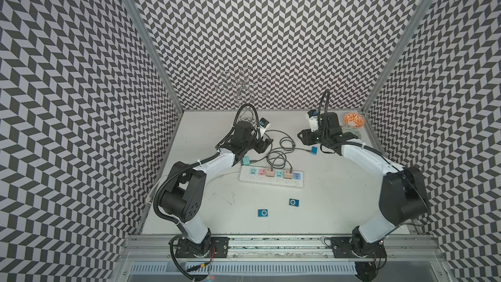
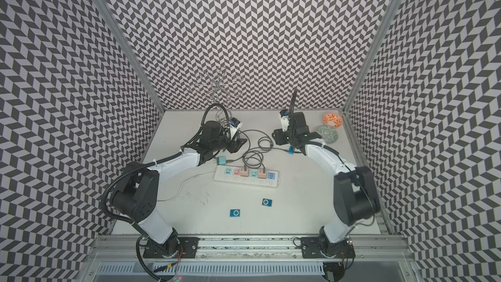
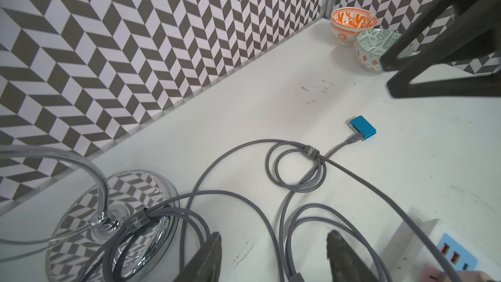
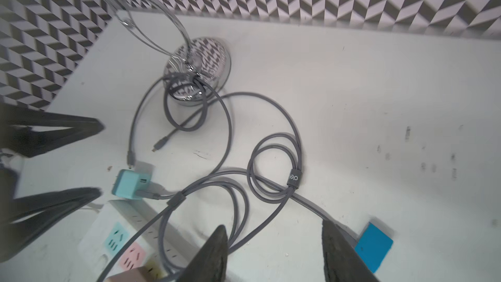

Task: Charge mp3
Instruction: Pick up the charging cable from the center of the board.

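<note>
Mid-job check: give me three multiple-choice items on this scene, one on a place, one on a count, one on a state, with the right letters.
1. Where do the orange bowl and the green bowl stand?
A. at the table's far corner, on the robot's right side
B. by the front rail
C. between the two arm bases

2. How many blue mp3 players lie on the table?
A. one
B. two
C. three

3. The mp3 player nearest the right pincer is:
A. held in that pincer
B. joined to a grey cable
C. loose, with no cable

Key: 1 A, both top views show the bowls in that corner. 2 C, one lies by the cables and two lie nearer the front. 3 B, the left wrist view shows the plug in its edge, and the pincer is open and empty.
</note>
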`<state>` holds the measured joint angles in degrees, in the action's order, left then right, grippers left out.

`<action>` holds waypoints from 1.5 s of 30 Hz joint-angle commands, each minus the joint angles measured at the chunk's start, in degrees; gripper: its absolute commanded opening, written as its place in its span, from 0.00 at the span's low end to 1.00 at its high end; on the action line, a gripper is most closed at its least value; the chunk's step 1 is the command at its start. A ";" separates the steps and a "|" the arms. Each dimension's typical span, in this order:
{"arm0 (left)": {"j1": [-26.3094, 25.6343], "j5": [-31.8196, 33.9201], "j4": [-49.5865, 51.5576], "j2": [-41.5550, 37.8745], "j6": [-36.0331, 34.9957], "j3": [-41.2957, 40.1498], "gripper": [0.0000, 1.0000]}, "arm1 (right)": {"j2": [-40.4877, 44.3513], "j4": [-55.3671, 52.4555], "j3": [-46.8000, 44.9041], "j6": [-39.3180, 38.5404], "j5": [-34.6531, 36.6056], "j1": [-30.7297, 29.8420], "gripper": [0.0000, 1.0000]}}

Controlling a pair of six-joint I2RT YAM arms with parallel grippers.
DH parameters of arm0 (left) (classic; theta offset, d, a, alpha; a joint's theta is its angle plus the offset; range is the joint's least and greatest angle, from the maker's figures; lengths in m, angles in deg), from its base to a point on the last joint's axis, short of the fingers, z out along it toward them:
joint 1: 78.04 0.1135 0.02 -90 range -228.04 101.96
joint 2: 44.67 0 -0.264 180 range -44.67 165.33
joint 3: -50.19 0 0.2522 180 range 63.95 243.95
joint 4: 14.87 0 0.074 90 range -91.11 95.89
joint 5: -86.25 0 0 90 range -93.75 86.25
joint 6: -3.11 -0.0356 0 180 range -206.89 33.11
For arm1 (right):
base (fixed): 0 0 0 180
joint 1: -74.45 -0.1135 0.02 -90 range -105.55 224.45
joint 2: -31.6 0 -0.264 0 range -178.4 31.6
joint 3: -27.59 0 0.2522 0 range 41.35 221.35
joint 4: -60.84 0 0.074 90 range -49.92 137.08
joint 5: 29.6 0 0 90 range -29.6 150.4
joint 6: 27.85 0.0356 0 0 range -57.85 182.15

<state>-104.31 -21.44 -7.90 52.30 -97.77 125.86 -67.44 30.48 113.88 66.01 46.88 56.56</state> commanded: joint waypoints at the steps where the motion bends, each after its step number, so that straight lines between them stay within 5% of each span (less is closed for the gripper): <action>1: -0.02 1.35 1.09 -1.02 0.21 0.57 0.62 | -7.12 -0.59 5.81 0.30 -2.73 -0.54 0.50; 9: 0.67 -1.38 8.35 -0.89 0.37 -0.90 0.62 | -11.18 -0.61 7.38 -0.55 -5.41 -2.31 0.51; 29: 5.15 -19.83 12.59 10.12 27.60 3.75 0.65 | -6.52 -1.59 5.59 -2.27 -4.59 -3.23 0.55; 45: 2.62 -23.85 15.33 16.65 30.28 6.49 0.63 | -6.31 -1.04 4.24 -2.54 -5.37 -3.20 0.57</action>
<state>-101.09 -43.32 6.42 68.49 -67.87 131.10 -74.81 27.79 118.73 64.52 42.36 53.60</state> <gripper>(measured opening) 0.633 0.565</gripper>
